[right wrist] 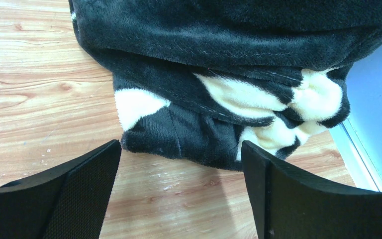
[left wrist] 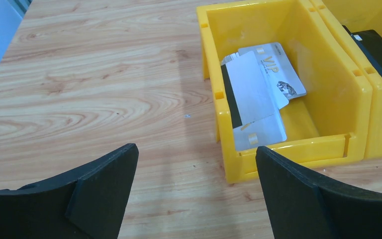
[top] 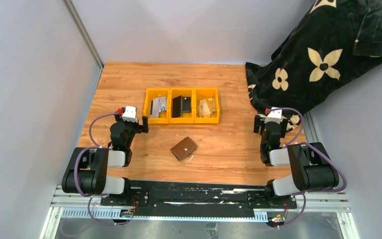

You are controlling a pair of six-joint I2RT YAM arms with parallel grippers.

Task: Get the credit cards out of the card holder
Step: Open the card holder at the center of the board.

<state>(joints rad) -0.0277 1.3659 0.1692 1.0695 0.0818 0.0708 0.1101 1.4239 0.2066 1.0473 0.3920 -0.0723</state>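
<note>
While no grasp is yet made, both sets of jaws stand spread and empty. The left jaws hover over bare worktop just beside the leftmost yellow bin, where grey and silver cards lie loose. The middle bin holds black wallets and the right bin tan cards, so the bins look like drop-off places sorted by colour. The card holder lies folded shut in front of the bins, between the arms, probably so either can reach it. Any credit cards inside are hidden. The right jaws face the black flowered blanket, well apart from the holder.
</note>
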